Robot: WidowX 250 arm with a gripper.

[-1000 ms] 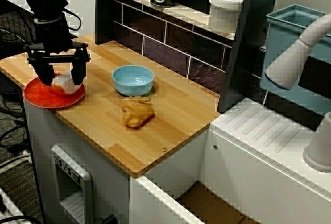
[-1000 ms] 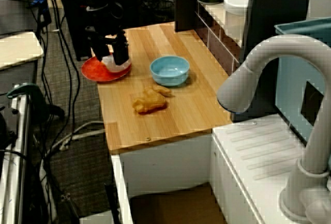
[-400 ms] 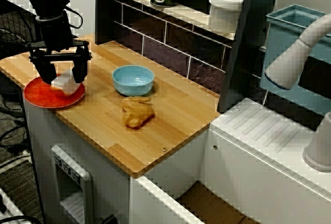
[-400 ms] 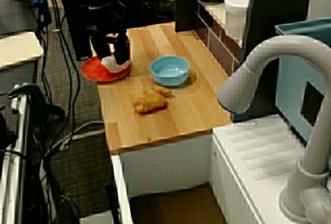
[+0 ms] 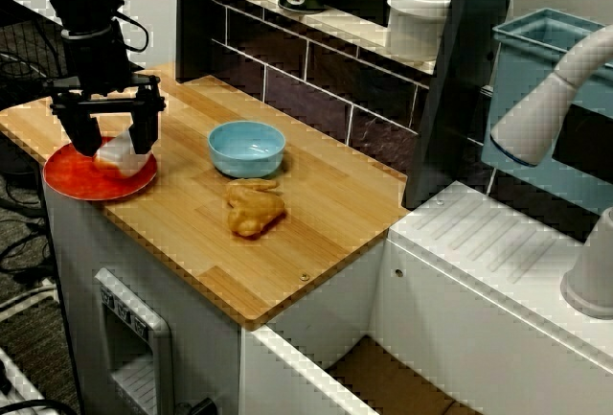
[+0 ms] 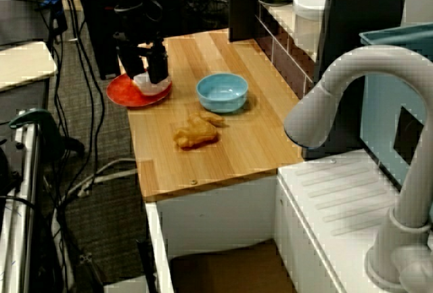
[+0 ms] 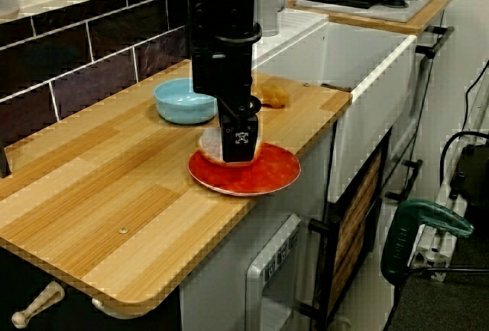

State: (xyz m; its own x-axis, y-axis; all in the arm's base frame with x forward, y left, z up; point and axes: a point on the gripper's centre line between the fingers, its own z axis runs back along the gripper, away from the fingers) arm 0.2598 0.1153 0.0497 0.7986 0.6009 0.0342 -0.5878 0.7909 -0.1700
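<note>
The black hand [image 5: 114, 144] has its fingers apart, straddling a pale pink-white lump [image 5: 121, 157] on the round red plate [image 5: 75, 181] beneath it; a light-blue bowl [image 5: 247, 148] sits nearby on the wooden desk [image 5: 192, 225].

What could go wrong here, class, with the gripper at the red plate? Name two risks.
The red plate overhangs the counter edge, so a downward push from the gripper might tip it off. The pale item between the gripper's fingers could slip and roll toward the blue bowl.
</note>
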